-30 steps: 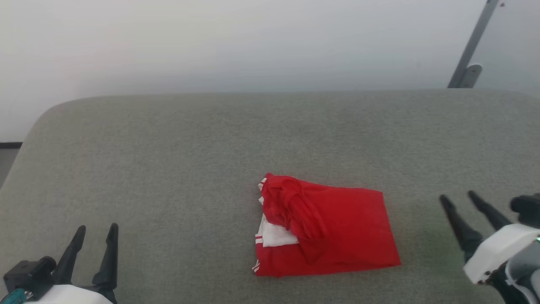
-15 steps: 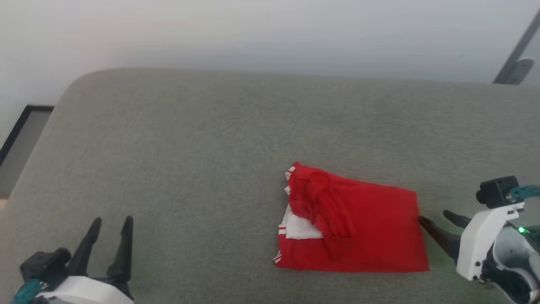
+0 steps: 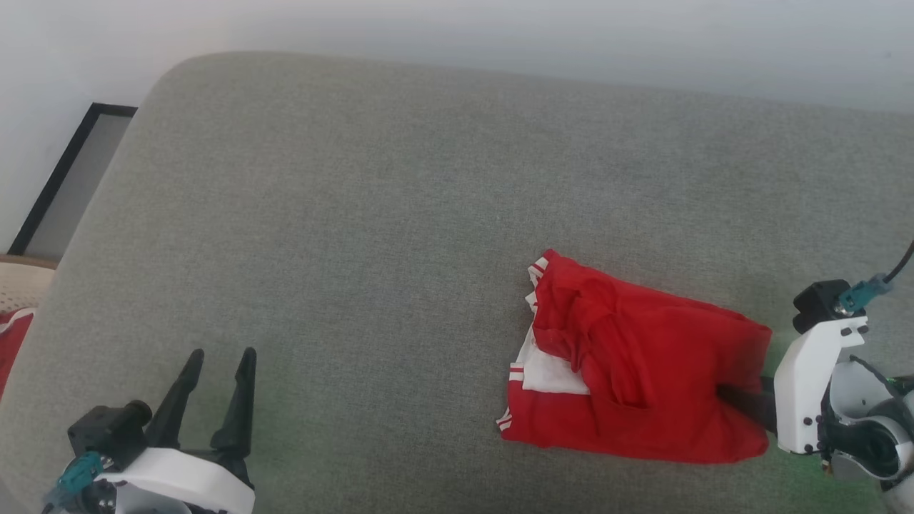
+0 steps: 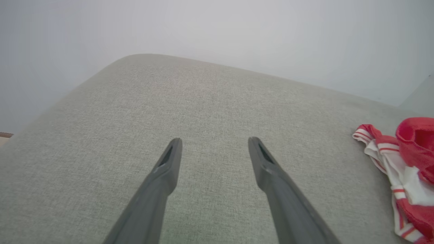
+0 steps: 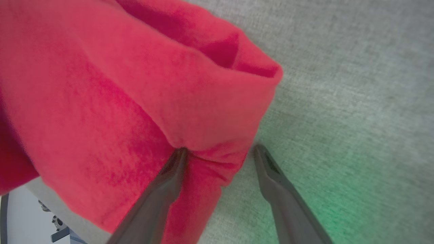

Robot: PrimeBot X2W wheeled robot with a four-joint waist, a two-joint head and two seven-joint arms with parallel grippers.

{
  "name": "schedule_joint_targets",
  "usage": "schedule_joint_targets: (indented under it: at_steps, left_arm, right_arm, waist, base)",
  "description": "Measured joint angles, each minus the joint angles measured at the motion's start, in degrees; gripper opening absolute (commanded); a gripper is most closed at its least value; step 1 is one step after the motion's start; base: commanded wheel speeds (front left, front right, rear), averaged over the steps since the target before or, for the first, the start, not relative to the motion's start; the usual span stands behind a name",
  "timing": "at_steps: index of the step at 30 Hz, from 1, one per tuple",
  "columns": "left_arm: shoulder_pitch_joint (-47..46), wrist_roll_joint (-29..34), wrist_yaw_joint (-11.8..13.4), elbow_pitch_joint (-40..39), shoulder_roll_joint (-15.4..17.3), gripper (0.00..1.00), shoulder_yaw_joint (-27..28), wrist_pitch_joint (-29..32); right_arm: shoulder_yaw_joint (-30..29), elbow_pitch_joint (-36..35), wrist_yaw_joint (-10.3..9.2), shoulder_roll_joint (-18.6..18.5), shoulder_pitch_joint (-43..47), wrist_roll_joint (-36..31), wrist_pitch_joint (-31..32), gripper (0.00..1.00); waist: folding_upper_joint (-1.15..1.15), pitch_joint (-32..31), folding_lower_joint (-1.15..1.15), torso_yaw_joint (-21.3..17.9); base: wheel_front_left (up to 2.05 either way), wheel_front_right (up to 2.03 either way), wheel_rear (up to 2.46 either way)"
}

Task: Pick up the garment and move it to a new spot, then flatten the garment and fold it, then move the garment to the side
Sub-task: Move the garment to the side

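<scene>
Jaws wide on both arms, right pair straddling garment (image 5: pixel 135 84) edge.

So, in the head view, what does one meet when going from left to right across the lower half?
Red fabric at the picture's edge → left gripper, open → red jersey shirt → right gripper, open, at the shirt's right edge.

head: high, looking down | 2 wrists: low, close | shared: garment (image 3: pixel 657 357)
</scene>
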Motion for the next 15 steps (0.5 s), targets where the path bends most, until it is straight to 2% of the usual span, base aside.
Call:
schedule_joint_targets:
  at_steps: [1, 2, 3, 8, 15]
  left_arm:
    - [-0.24, 0.2, -0.13, 0.16, -0.18, 1.0, 0.11, 0.0]
    - [-0.5, 0.35, -0.2, 0.29, -0.31, 1.0, 0.26, 0.0]
    - [-0.66, 0.58, -0.24, 0.4, -0.41, 1.0, 0.42, 0.0]
    - [-1.12, 1.11, -0.77, 1.03, -1.16, 1.0, 1.24, 0.0]
    - [-3.05, 1.87, -1.36, 1.04, -1.72, 1.0, 2.36, 0.0]
  right_arm:
    - [-0.1, -0.04, 0.0, 0.07, -0.15, -0.3, 0.58, 1.0]
    - [-0.42, -0.04, 0.0, 0.25, -0.26, -0.56, 0.98, 0.44]
    - [-0.6, -0.2, 0.0, 0.41, -0.39, -0.69, 1.03, 0.0]
    - [-1.45, -1.23, 0.01, 1.34, -1.07, -1.38, 1.44, 0.0]
    - [-3.77, -3.05, 0.12, 0.6, -1.98, -1.97, 1.69, 0.0]
  waist:
    - [0.0, 0.23, 0.0, 0.17]
    - [0.0, 0.43, 0.0, 0.26]
    - [0.0, 0.57, 0.0, 0.3]
    - [0.0, 0.95, 0.0, -0.25]
    - [0.0, 1.87, 0.0, -2.63]
  base:
    - [0.0, 0.0, 0.0]
    - [0.0, 0.0, 0.0]
    - [0.0, 0.0, 0.0]
    - [0.0, 0.0, 0.0]
    - [0.0, 0.0, 0.0]
